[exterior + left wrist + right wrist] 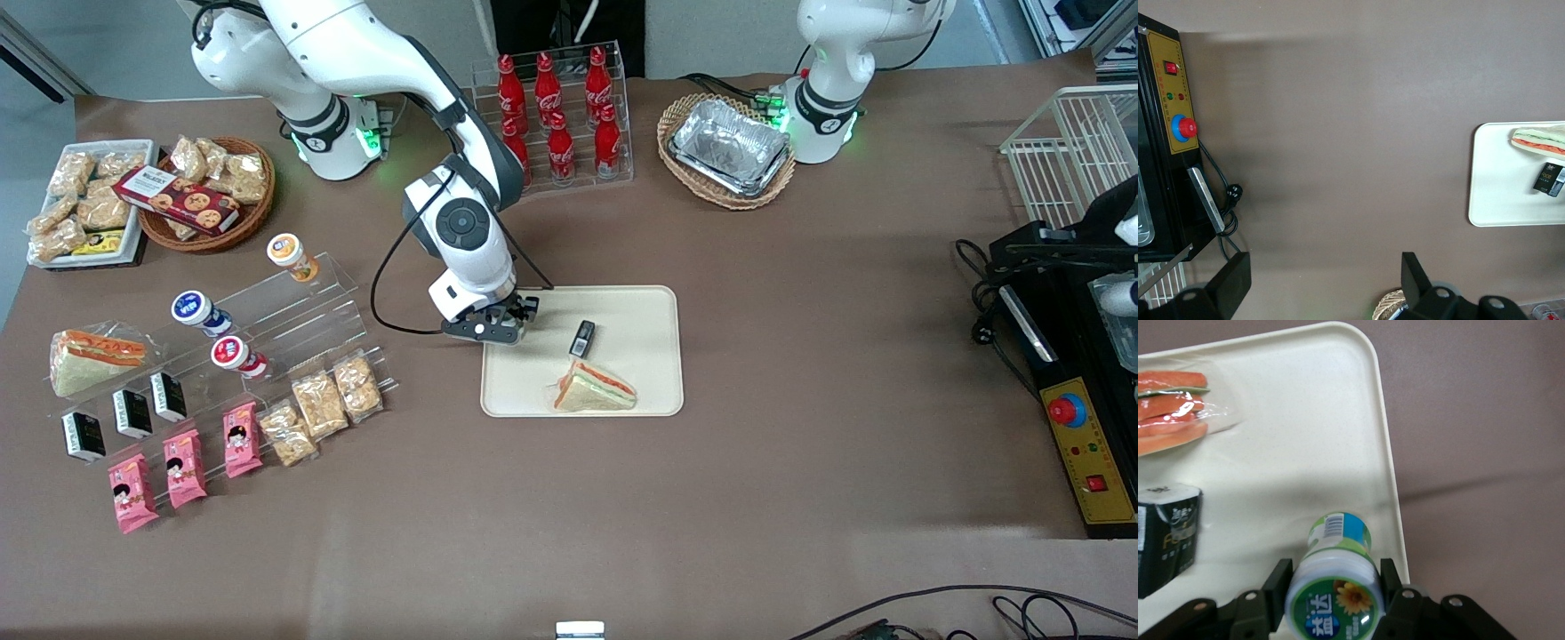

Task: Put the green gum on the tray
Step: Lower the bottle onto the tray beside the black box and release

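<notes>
— Where did we find the gripper?

— Over the tray, at the edge nearest the working arm's end of the table. In the right wrist view the gripper had its two fingers pressed against the sides of the green gum — clamped on the bottle just below the lid.

— And the bottle itself?

— We saw it held above the tray's cream surface, close to the rim, with the green-rimmed lid facing the wrist camera and the barcode end toward the tray. Whether its base touched the tray, we could not tell. From the front it was hidden under the gripper.

— What else lay on the tray?

— A wrapped sandwich at the edge nearer the front camera, and a small black box between it and the gripper. In the wrist view the black box sat just beside the bottle, the sandwich farther off.

— And off the tray?

— On the clear stepped rack we noted the blue-lidded bottle, the red-lidded bottle and an orange-lidded bottle, all well apart from the tray.
</notes>
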Action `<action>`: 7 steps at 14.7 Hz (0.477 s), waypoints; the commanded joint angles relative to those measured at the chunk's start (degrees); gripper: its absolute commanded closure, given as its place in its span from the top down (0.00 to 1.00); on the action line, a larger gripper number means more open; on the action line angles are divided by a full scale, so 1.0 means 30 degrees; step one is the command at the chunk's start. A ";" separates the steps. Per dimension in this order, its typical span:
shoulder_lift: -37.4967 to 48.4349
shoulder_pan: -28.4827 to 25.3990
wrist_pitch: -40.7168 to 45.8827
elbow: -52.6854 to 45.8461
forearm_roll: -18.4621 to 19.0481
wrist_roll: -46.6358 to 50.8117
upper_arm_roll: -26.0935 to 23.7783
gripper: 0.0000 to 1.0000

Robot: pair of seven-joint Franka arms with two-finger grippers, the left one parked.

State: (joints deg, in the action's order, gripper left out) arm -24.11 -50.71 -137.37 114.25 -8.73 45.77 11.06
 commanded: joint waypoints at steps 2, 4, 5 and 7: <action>-0.0401 -0.0148 -0.0732 0.0002 -0.0313 0.0067 0.0092 0.36; -0.0460 -0.0148 -0.0820 0.0002 -0.0313 0.0067 0.0092 0.37; -0.0460 -0.0148 -0.0821 -0.0027 -0.0313 0.0067 0.0092 0.38; -0.0548 -0.0148 -0.0908 -0.0027 -0.0313 0.0067 0.0092 0.38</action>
State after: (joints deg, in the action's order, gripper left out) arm -25.23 -50.71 -138.70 114.25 -8.73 45.77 11.06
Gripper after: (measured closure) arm 0.414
